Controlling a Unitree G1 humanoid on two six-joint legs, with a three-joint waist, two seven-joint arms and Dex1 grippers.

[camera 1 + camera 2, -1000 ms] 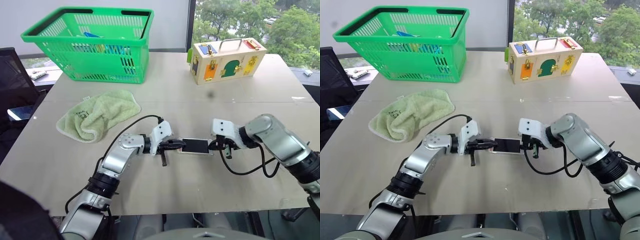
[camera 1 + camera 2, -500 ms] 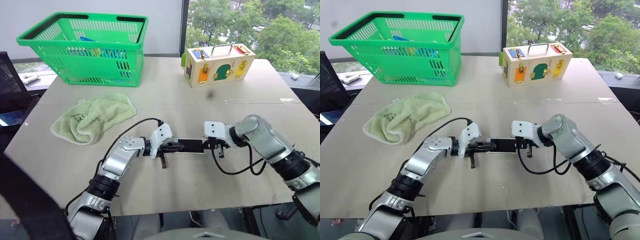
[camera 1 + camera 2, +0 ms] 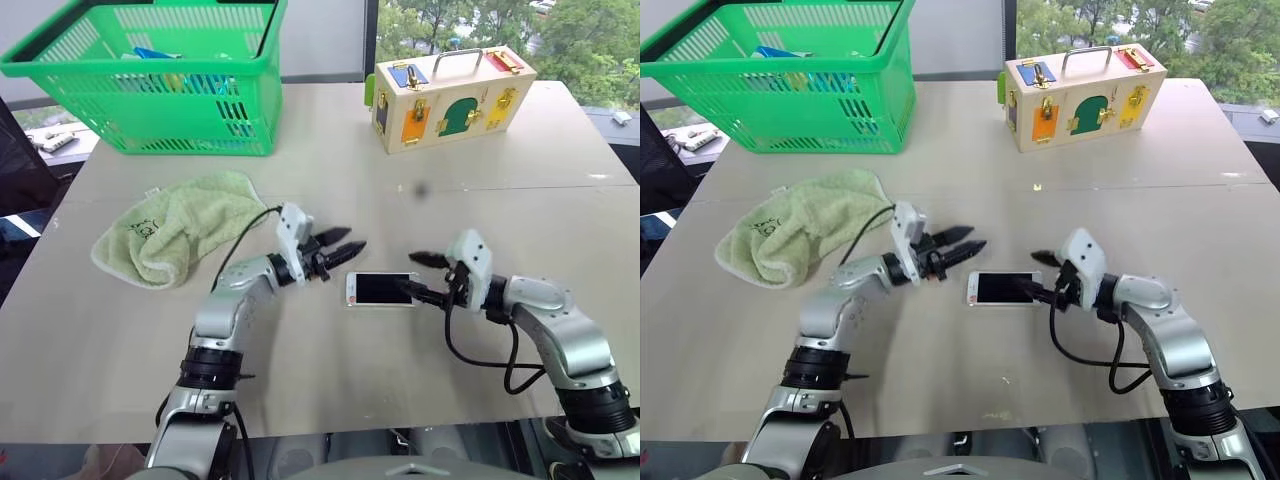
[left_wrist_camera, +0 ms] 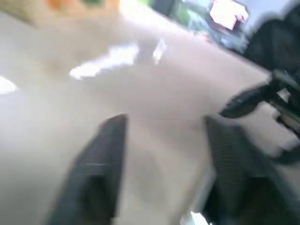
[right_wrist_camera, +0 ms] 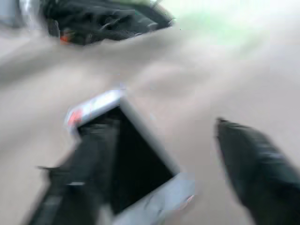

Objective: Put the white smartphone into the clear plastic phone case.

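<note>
The white smartphone (image 3: 381,289) lies screen-up on the table (image 3: 500,200), between the wide-open, empty left gripper (image 3: 338,246) and right gripper (image 3: 420,276), whose lower finger overlaps its edge and could likely nudge it.

The white smartphone (image 3: 381,289) shows a glossy black glass screen on the matt table (image 3: 330,380), beside a fluffy green cloth (image 3: 180,225), a green plastic basket (image 3: 150,95) and a painted wooden box (image 3: 450,100).
</note>
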